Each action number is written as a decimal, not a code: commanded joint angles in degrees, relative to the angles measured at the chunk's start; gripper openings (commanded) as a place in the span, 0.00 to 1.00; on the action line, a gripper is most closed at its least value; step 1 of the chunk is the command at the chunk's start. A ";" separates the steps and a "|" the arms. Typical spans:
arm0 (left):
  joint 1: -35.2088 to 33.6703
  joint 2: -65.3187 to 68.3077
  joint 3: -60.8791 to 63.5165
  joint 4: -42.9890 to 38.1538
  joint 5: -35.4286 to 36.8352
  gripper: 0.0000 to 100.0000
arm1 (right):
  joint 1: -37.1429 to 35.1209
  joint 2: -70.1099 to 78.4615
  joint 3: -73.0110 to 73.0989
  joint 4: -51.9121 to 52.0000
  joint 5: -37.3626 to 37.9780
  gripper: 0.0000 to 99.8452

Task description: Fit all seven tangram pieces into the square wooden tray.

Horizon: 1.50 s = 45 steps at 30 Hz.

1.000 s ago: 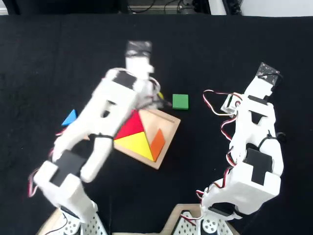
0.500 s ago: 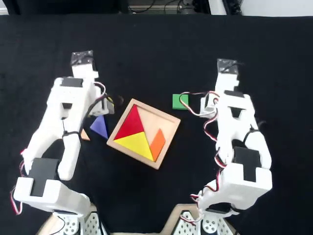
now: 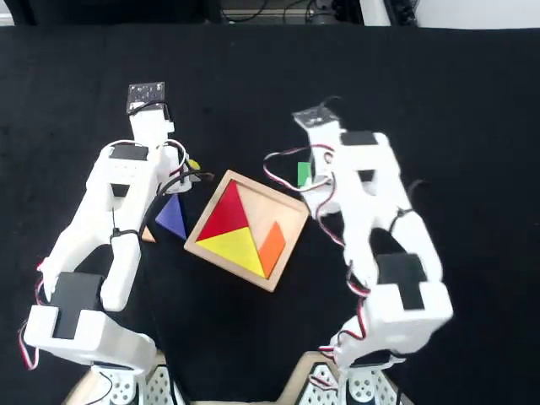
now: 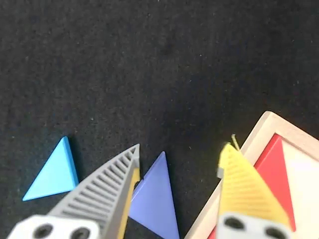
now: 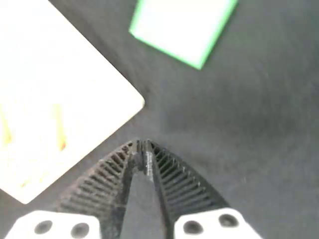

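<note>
Tray (image 3: 270, 190) holds three pieces (image 3: 236, 245). In the left wrist view, left gripper (image 4: 180, 149) is spread over purple triangle (image 4: 154, 204), with light-blue triangle (image 4: 52, 172) beside it. Right gripper (image 5: 144, 144) is pressed together near green square (image 5: 184, 27).

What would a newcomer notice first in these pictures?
Probably the square wooden tray, set cornerwise in the middle of the black table, with a red triangle, a yellow triangle and an orange piece in it. Next, the left hand, open over a violet triangle just outside the tray's left edge. The right hand is shut just in front of the tray's right corner, with a green square beyond it.
</note>
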 commanded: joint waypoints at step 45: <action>-20.53 4.13 1.36 -16.26 18.55 0.06 | -3.25 18.86 -55.69 29.63 3.43 0.01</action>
